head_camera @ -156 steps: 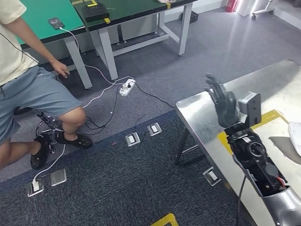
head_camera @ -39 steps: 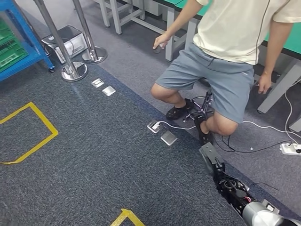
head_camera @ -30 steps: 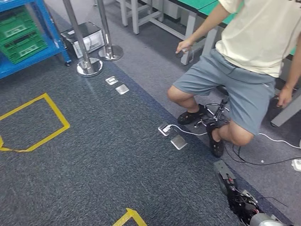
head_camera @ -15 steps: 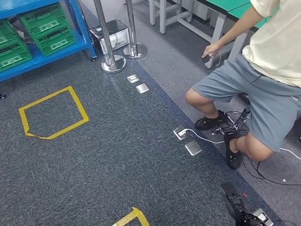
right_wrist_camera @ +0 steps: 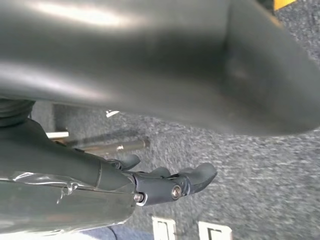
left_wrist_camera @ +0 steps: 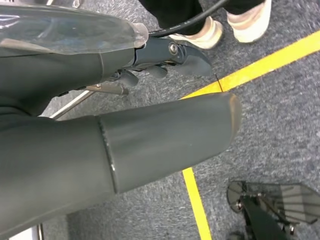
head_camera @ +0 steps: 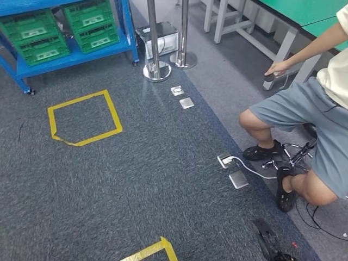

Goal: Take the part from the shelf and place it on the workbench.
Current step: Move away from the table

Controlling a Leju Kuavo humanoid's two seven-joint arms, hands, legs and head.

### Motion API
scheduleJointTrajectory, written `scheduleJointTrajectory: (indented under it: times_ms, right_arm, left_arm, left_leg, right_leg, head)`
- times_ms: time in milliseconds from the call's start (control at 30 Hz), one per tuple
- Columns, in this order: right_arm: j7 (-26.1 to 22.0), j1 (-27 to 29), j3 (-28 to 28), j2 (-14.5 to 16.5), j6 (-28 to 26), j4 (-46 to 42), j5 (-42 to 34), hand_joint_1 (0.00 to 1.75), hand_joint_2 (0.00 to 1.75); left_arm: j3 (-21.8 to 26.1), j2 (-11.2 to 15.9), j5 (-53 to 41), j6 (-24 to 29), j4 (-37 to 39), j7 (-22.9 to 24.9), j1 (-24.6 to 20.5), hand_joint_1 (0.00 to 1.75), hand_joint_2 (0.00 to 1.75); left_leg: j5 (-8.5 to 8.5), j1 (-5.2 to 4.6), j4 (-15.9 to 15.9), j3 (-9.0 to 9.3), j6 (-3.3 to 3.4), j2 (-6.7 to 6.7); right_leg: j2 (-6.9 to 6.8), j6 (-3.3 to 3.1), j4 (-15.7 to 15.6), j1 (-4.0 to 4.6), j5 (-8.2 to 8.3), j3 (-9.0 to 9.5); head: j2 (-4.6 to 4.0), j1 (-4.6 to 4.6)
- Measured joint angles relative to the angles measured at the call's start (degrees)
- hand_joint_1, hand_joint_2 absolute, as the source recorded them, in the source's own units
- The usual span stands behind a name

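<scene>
A blue shelf point(head_camera: 74, 57) stands at the far left, its low board carrying green crates point(head_camera: 37, 38); I cannot make out a part in them. My right hand point(head_camera: 266, 242) hangs low at the picture's bottom right, over the carpet, far from the shelf. In the right wrist view the right hand point(right_wrist_camera: 113, 180) has its fingers stretched out and holds nothing. My left hand point(left_wrist_camera: 124, 115) likewise hangs over the carpet with thumb and fingers apart and nothing between them.
Two steel posts point(head_camera: 156, 68) on round bases and a grey box point(head_camera: 162, 38) stand beside the shelf. A person point(head_camera: 311, 119) sits at the right by green-topped tables point(head_camera: 303, 11). Yellow tape square point(head_camera: 84, 117), floor sockets point(head_camera: 238, 179) and a cable mark the carpet.
The camera has swung left: the steel workbench seen five seconds ago is gone, the blue shelf has come into the picture, and the person has slid to the right edge.
</scene>
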Motion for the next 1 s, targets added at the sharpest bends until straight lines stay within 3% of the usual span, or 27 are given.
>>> scheduleJointTrajectory:
  times_ms: [67, 100, 133, 200, 267, 367, 433, 500, 567, 600, 633, 667, 733, 767, 833, 900, 933, 1000]
  right_arm:
    - [0.09, 0.14, 0.01, 0.00, -0.16, 0.37, 0.00, 0.00, 0.00]
    - [0.21, 0.22, 0.01, 0.01, -0.07, 0.51, -0.01, 0.00, 0.00]
    - [0.33, 0.27, 0.02, 0.01, 0.08, 0.61, -0.06, 0.00, 0.00]
    - [0.50, 0.19, 0.02, 0.01, 0.31, 0.76, -0.38, 0.00, 0.00]
    - [0.47, -0.02, 0.03, 0.03, 0.37, 0.92, -0.80, 0.00, 0.00]
    - [0.27, -0.40, 0.02, 0.09, 0.38, 1.08, -1.33, 0.00, 0.00]
    - [0.30, -0.34, 0.01, 0.16, 0.39, 1.13, -1.86, 0.00, 0.00]
    - [0.35, -0.14, 0.00, 0.19, 0.45, 1.20, -2.26, 0.00, 0.00]
    - [0.31, 0.00, 0.00, 0.19, 0.52, 1.33, -2.63, 0.00, 0.00]
    - [0.27, 0.10, 0.00, 0.19, 0.54, 1.39, -2.78, 0.00, 0.00]
    - [0.25, 0.20, 0.00, 0.19, 0.54, 1.45, -2.83, 0.00, 0.00]
    - [0.21, 0.27, 0.00, 0.19, 0.54, 1.49, -2.83, 0.00, 0.00]
    - [0.15, 0.30, 0.00, 0.19, 0.54, 1.51, -2.83, 0.00, 0.00]
    - [0.09, 0.29, -0.01, 0.20, 0.54, 1.51, -2.83, 0.00, 0.00]
    - [-0.02, 0.28, -0.02, 0.23, 0.57, 1.51, -2.83, 0.00, 0.00]
    - [-0.14, 0.27, -0.01, 0.28, 0.77, 1.51, -2.83, 0.00, 0.00]
    - [-0.24, 0.29, -0.01, 0.32, 0.88, 1.51, -2.83, 0.00, 0.00]
    - [-0.39, 0.33, 0.00, 0.40, 1.04, 1.56, -2.83, 0.00, 0.00]
  left_arm:
    - [0.00, 0.00, -0.03, -0.08, 0.00, -0.02, -0.09, 0.00, 0.00]
    - [0.00, -0.01, -0.04, -0.13, 0.00, -0.02, -0.10, 0.00, 0.00]
    - [-0.01, -0.01, -0.04, -0.16, 0.00, -0.02, -0.08, 0.00, 0.00]
    - [-0.02, -0.05, -0.03, -0.20, 0.00, -0.03, -0.04, 0.00, 0.00]
    - [-0.02, -0.05, -0.01, -0.20, 0.00, -0.04, -0.10, 0.00, 0.00]
    - [-0.11, 0.00, 0.05, -0.20, 0.00, -0.05, -0.15, 0.00, 0.00]
    - [-0.22, 0.01, 0.04, -0.33, 0.00, -0.01, -0.10, 0.00, 0.00]
    - [-0.27, 0.01, -0.04, -0.49, 0.00, 0.12, -0.10, 0.00, 0.00]
    - [-0.31, 0.01, -0.19, -0.53, 0.00, 0.22, -0.06, 0.00, 0.00]
    - [-0.33, 0.00, -0.26, -0.54, 0.00, 0.25, 0.04, 0.00, 0.00]
    - [-0.36, -0.01, -0.32, -0.54, 0.00, 0.26, 0.17, 0.00, 0.00]
    - [-0.38, -0.02, -0.36, -0.54, 0.00, 0.28, 0.29, 0.00, 0.00]
    - [-0.40, 0.02, -0.40, -0.54, 0.00, 0.30, 0.40, 0.00, 0.00]
    - [-0.40, 0.05, -0.42, -0.54, 0.00, 0.31, 0.35, 0.00, 0.00]
    - [-0.42, 0.12, -0.46, -0.54, 0.00, 0.33, 0.19, 0.00, 0.00]
    - [-0.43, 0.16, -0.56, -0.54, 0.00, 0.34, 0.17, 0.00, 0.00]
    - [-0.44, 0.18, -0.60, -0.54, 0.00, 0.34, 0.31, 0.00, 0.00]
    - [-0.46, 0.18, -0.63, -0.54, 0.00, 0.34, 0.58, 0.00, 0.00]
  left_leg:
    - [0.00, -0.02, 0.04, 0.05, 0.14, -0.95]
    - [-0.05, -0.01, 0.10, 0.10, 0.13, -1.51]
    - [-0.13, 0.03, 0.22, 0.17, 0.06, -2.07]
    - [-0.52, 0.23, 0.76, 0.28, -0.27, -2.89]
    - [-1.07, 0.23, 1.57, 0.11, -0.85, -3.42]
    - [-2.07, 0.17, 1.81, -0.12, -1.71, -3.79]
    - [-3.21, 0.26, 3.26, -0.49, -2.22, -3.01]
    - [-5.60, 0.48, 9.58, -3.75, -2.79, -1.70]
    - [-8.30, 0.62, 18.49, -9.45, -3.19, -1.13]
    - [-8.38, 0.63, 21.12, -11.59, -3.19, -1.10]
    - [-7.16, 0.61, 21.32, -12.51, -3.06, -1.10]
    - [-4.83, 0.57, 18.96, -12.10, -2.83, -1.09]
    - [0.68, 0.39, 9.89, -8.76, -2.23, -0.78]
    - [2.09, 0.19, 6.02, -7.07, -1.96, -0.54]
    - [2.15, -0.27, 2.01, -5.07, -1.44, -0.21]
    - [1.34, -0.42, 0.62, -3.37, -0.73, -0.53]
    - [1.05, -0.36, -0.12, -2.01, -0.32, -0.65]
    - [-0.08, -0.35, -0.97, 1.14, 0.48, -0.78]
  right_leg:
    - [1.06, 0.22, 7.34, -0.05, -2.63, -3.71]
    - [1.18, 0.31, 8.59, -0.09, -2.36, -4.52]
    - [1.24, 0.37, 7.55, -0.14, -0.98, -4.28]
    - [1.41, 0.47, 0.20, -0.27, 3.53, -1.27]
    - [1.74, 0.20, -5.95, -0.19, 5.72, 1.44]
    - [1.93, -1.03, -7.38, -0.01, 4.86, 2.05]
    - [1.79, -1.70, -7.58, -0.11, 4.21, 2.65]
    - [1.51, -2.19, -7.69, -0.18, 3.92, 3.61]
    - [1.34, -2.36, -7.69, -0.04, 3.22, 4.47]
    - [1.31, -2.34, -7.72, 0.01, 2.77, 5.00]
    - [1.28, -2.30, -7.80, 0.04, 2.28, 5.68]
    - [1.24, -2.25, -7.99, 0.04, 1.78, 6.53]
    - [1.11, -2.06, -8.76, -0.01, 0.77, 8.28]
    - [1.10, -1.82, -9.37, -0.03, 0.24, 9.07]
    - [1.07, -1.11, -10.84, -0.10, -0.32, 10.86]
    - [0.98, -0.20, -10.73, -0.20, 0.71, 12.03]
    - [0.95, 0.14, -8.83, -0.21, 1.71, 11.68]
    - [0.98, 0.44, -1.44, -0.18, 2.51, 7.57]
  head:
    - [0.00, 0.38]
    - [0.00, 0.57]
    - [0.00, 0.73]
    - [0.00, 1.10]
    - [0.00, 1.41]
    - [0.00, 1.01]
    - [0.00, 0.57]
    - [0.00, -0.10]
    - [0.00, -0.69]
    - [0.00, -0.76]
    - [0.00, -0.78]
    - [0.00, -0.78]
    - [0.00, -0.87]
    - [0.00, -0.96]
    - [0.00, -1.13]
    - [0.00, -0.99]
    - [-0.01, -0.78]
    - [-0.01, -0.32]
